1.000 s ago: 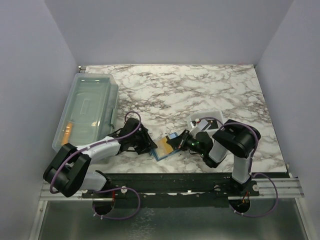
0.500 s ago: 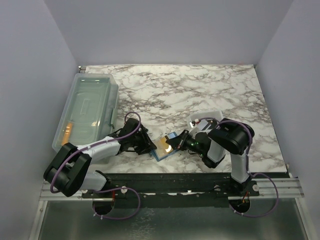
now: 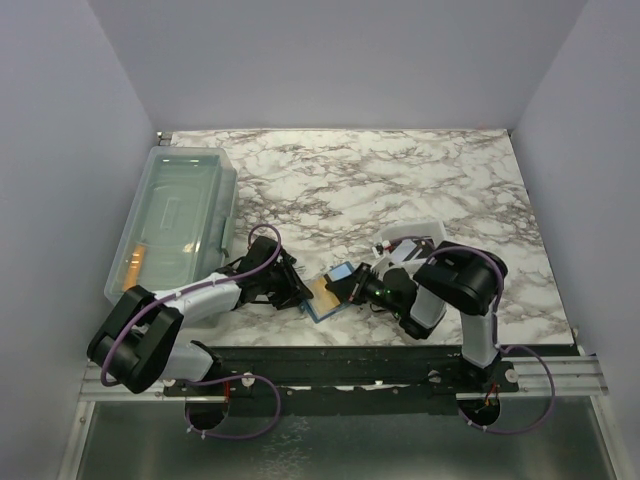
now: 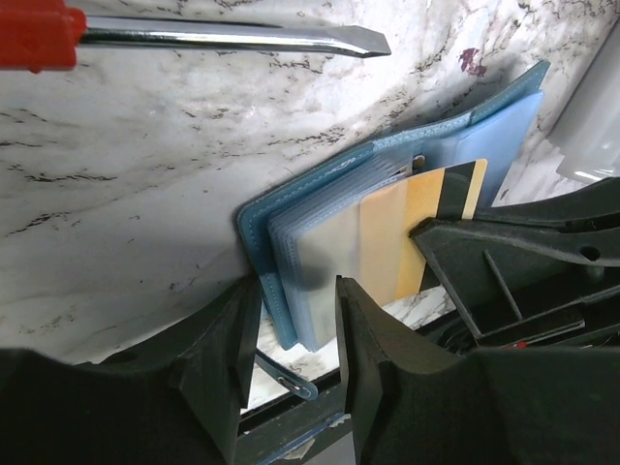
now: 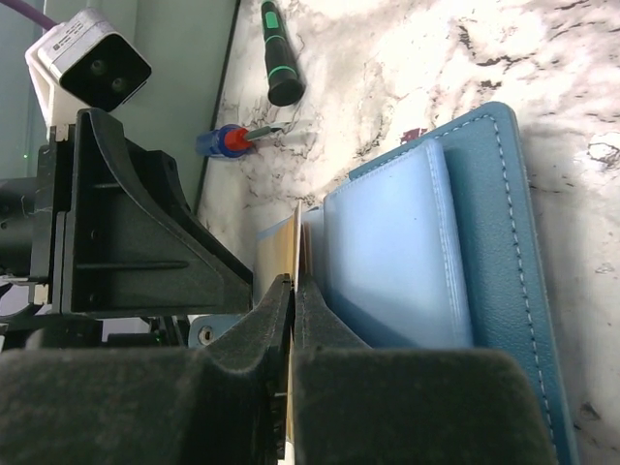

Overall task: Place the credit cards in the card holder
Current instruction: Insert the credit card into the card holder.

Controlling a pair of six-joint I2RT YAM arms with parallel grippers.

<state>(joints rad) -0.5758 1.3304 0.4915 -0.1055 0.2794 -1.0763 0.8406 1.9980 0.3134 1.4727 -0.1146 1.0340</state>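
Right end effector [image 5: 293, 291] pinching credit card [image 4: 412, 223] in card holder [image 4: 291, 232]; left end effector [image 4: 298, 291] astride holder, grip unclear

The left arm [image 3: 190, 300] and right arm [image 3: 455, 290] look alike: pale grey shells on the links, bulky black joints, and a purple cable [image 5: 29, 10] looping loosely along each. Each ends in 2 matte black moulded fingers [image 4: 218, 378] braced with triangular ribs. A white boxy camera [image 5: 87, 63] with 2 dark lenses sits on the left wrist. Both bases are bolted to a black rail [image 3: 350, 362].
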